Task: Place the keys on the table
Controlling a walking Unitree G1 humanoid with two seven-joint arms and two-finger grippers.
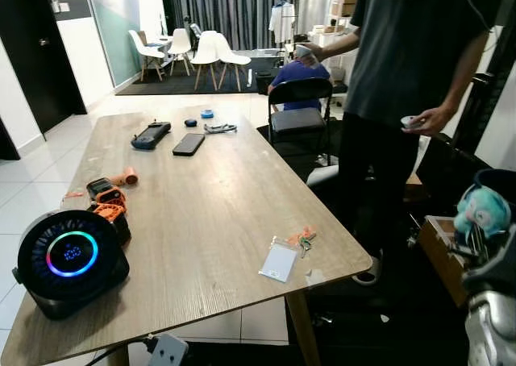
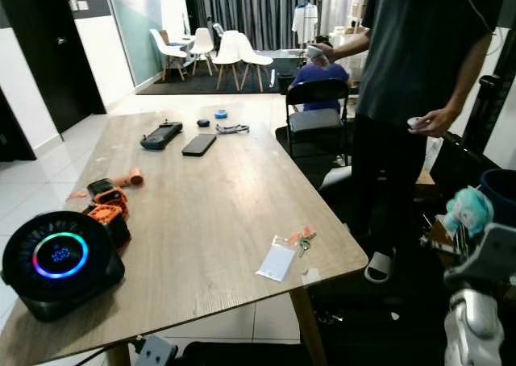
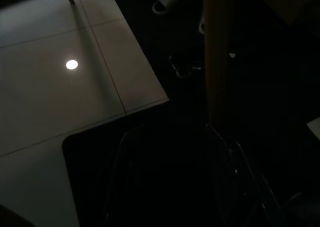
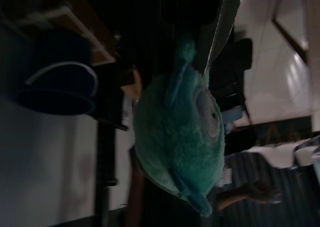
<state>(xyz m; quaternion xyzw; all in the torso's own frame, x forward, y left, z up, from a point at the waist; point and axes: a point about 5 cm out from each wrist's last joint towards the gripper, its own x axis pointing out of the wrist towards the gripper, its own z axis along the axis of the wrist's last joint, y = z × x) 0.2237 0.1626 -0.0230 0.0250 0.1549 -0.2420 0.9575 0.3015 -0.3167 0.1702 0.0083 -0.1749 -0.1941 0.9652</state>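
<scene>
The keys [image 1: 304, 238], a small bunch with an orange tag, lie on the wooden table [image 1: 218, 197] close to its front right corner. A white card in a clear sleeve [image 1: 280, 262] lies just in front of them. My right gripper [image 1: 482, 249] is off the table to the right, holding up a teal plush toy [image 1: 482, 208], well clear of the keys. The right wrist view looks straight at that plush toy [image 4: 177, 137]. In the dark left wrist view my left gripper [image 3: 170, 137] hangs over the floor by a table leg, fingers faintly apart with nothing between them.
A person [image 1: 411, 68] stands at the table's right edge holding controllers. On the table are a round speaker with a lit ring [image 1: 71, 257], orange tools [image 1: 109, 201], a phone [image 1: 189, 144] and a handheld console [image 1: 151, 135]. A black chair [image 1: 298, 108] stands behind.
</scene>
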